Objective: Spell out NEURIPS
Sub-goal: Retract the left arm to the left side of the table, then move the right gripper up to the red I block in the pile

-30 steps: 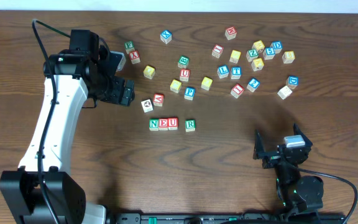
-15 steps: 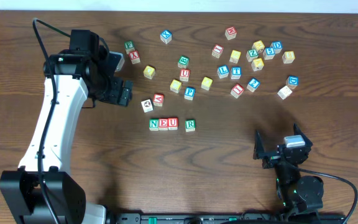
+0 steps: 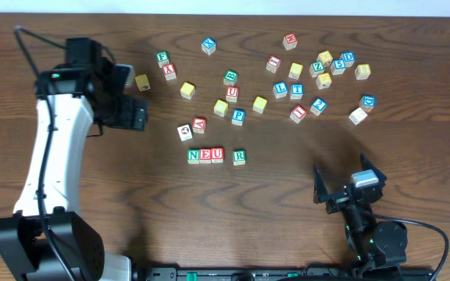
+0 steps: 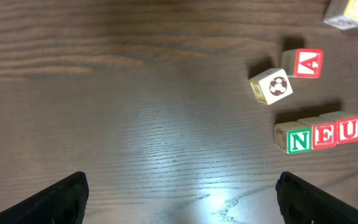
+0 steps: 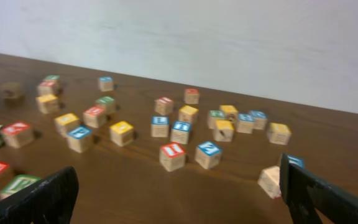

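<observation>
Beneath the loose scatter (image 3: 296, 90), four cubes (image 3: 205, 155) spell NEUR.

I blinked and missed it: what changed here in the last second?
The open, empty left gripper swung left, away from the scattered cubes, uncovering a yellow cube. The right gripper shifted slightly. The NEU row, the R cube and the rest stayed put.

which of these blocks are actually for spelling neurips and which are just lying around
For the word: N cube, E cube, U cube and R cube in the row; blue P cube among the loose ones. I and S: too small to pick out.

Lying about: red A cube, ball-picture cube, loose red U cube, green F cube.
</observation>
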